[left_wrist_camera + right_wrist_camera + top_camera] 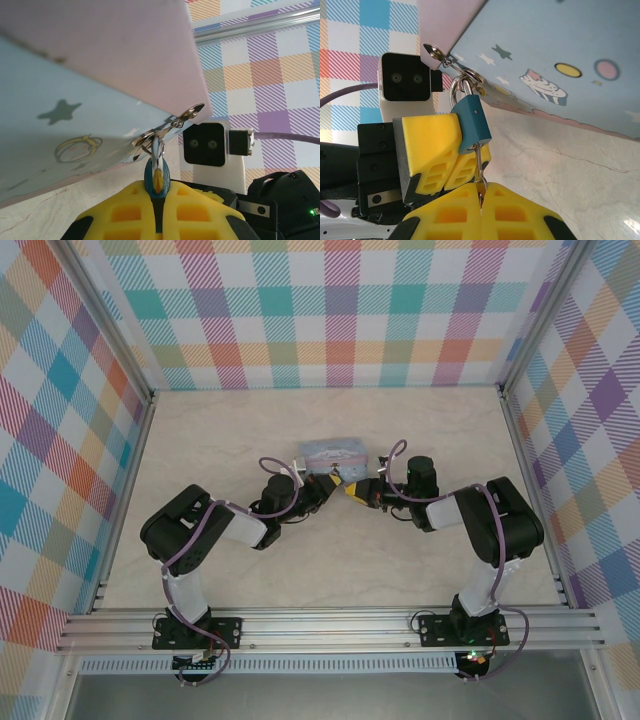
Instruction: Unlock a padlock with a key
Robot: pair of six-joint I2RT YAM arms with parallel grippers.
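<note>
Right wrist, key (480, 167) in right hand (481, 194), padlock (472, 125) above

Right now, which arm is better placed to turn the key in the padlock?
Right. The right end effector is shut on the key, which runs up into the underside of the padlock, ready to twist. The left end effector is clamped on the padlock body, steadying it.

My left claw (323, 483) and right claw (354, 490) are crowding nose to nose, with the pale blue tin (333, 452) blocking the way just ahead; bare tabletop (215, 440) is lying open all around us.
</note>
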